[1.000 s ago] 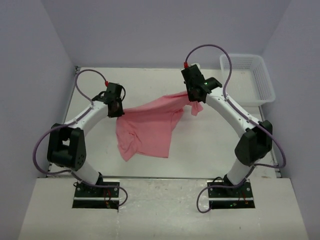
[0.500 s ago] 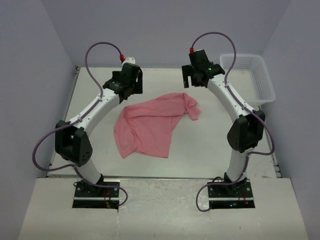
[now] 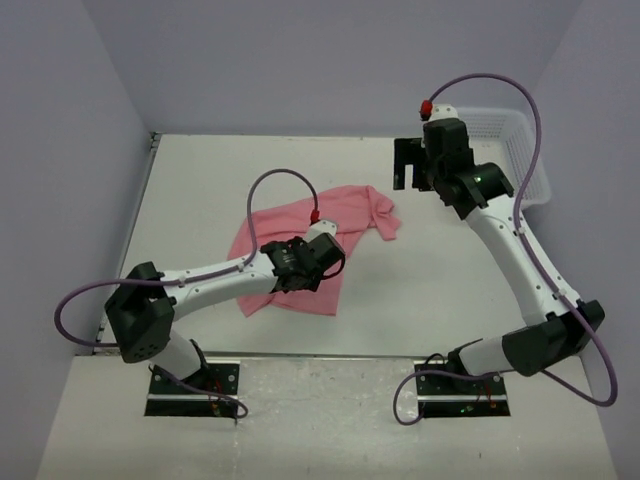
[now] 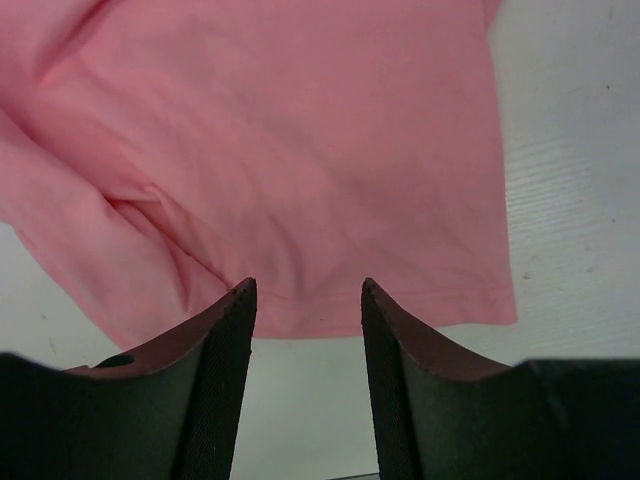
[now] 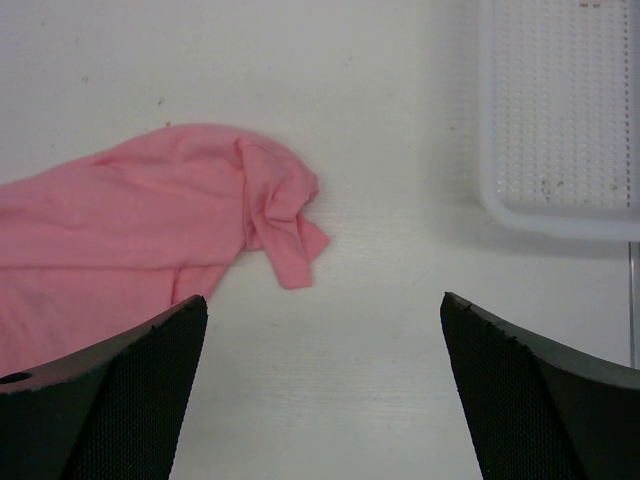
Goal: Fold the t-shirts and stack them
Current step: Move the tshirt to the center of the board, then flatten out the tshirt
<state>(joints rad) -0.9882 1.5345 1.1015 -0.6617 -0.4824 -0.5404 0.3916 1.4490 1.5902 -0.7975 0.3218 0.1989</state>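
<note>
Enclosed tabletop bay, viewed from above.
A matte off-white table is bounded by a plain pale lavender-grey back wall, left wall and right wall. A white mesh basket stands at the table's far right corner. Lighting is even and diffuse, with soft shadows.

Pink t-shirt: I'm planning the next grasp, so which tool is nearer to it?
Left. The left tool sits over the near hem of the t-shirt, jaws open; the right tool hangs apart beyond its far sleeve, near the basket.
</note>
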